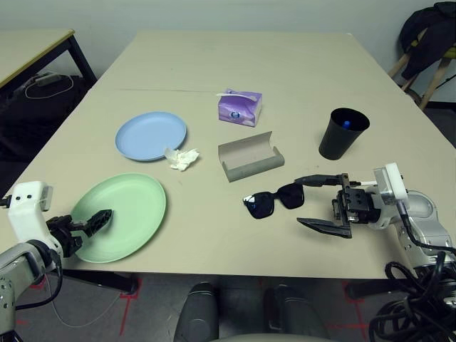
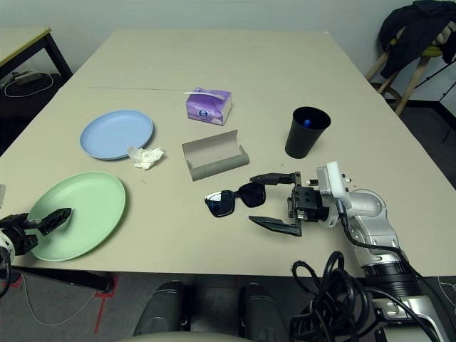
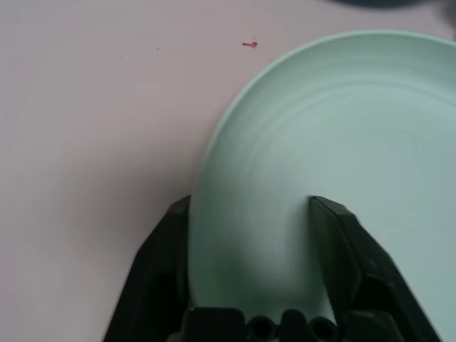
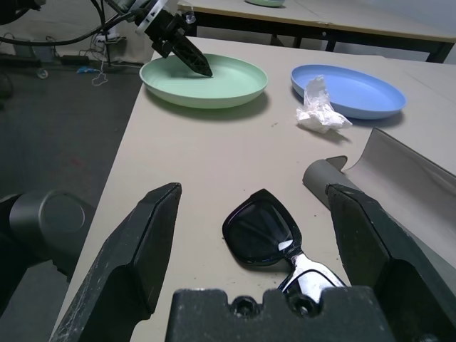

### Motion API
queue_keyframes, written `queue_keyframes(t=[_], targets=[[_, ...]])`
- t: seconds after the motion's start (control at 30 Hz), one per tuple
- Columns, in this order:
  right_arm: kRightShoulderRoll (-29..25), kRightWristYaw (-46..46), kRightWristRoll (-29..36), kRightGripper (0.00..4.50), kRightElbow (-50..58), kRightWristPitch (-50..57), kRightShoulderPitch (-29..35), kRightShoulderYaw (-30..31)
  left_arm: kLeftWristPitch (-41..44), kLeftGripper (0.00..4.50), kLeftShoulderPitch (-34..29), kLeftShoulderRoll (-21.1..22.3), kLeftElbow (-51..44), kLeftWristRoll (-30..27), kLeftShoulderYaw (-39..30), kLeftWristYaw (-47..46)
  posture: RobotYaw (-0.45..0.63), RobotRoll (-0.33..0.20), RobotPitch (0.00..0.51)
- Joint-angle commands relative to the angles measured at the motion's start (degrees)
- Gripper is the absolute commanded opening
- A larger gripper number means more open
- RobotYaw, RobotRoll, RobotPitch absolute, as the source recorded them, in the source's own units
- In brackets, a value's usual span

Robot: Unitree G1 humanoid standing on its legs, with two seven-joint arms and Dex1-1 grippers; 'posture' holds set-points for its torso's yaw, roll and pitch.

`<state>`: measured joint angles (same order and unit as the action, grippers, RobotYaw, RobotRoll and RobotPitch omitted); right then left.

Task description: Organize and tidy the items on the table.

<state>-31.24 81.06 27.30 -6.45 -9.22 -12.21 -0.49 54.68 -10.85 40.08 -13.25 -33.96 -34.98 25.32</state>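
While the right gripper (image 1: 324, 201) stands wide open beside the black sunglasses (image 1: 274, 200), which lie just in front of the open grey case (image 1: 249, 156), its fingers should straddle the frame squarely before closing. Left gripper (image 3: 249, 214) straddles the mint green plate (image 1: 121, 216) rim, one finger above, one outside, not visibly clamped. Approach level to avoid pushing the glasses.

Beige table (image 1: 285, 71) carries plates (image 1: 150, 135), tissue (image 1: 181, 158), sunglasses (image 1: 273, 200), case (image 1: 249, 157), cup (image 1: 342, 133).
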Motion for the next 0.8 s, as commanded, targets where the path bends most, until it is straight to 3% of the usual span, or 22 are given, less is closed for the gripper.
queue_keyframes(t=[0.03, 0.13, 0.2, 0.8], targets=[[-0.22, -2.22, -0.57, 4.50, 1.58, 0.38, 1.06, -0.24, 0.03, 1.70, -0.49, 0.43, -0.36, 0.52, 1.82, 1.17, 0.15, 0.000, 0.084], [-0.52, -3.38, -0.90, 4.50, 2.37, 0.85, 1.87, 0.10, -0.21, 0.54, -0.16, 0.83, -0.18, 0.58, 1.95, 1.59, 0.15, 0.000, 0.084], [-0.64, -3.67, -0.91, 4.50, 2.73, 0.81, 2.26, 0.15, -0.23, 0.01, 0.06, 1.22, -0.10, 0.61, 1.80, 2.08, 0.15, 0.000, 0.084], [-0.37, -6.56, -1.69, 4.50, 4.09, 1.07, 4.09, 0.54, 4.58, 0.01, 7.19, 5.37, -1.52, -4.64, -2.51, 4.70, 0.15, 0.000, 0.084]])
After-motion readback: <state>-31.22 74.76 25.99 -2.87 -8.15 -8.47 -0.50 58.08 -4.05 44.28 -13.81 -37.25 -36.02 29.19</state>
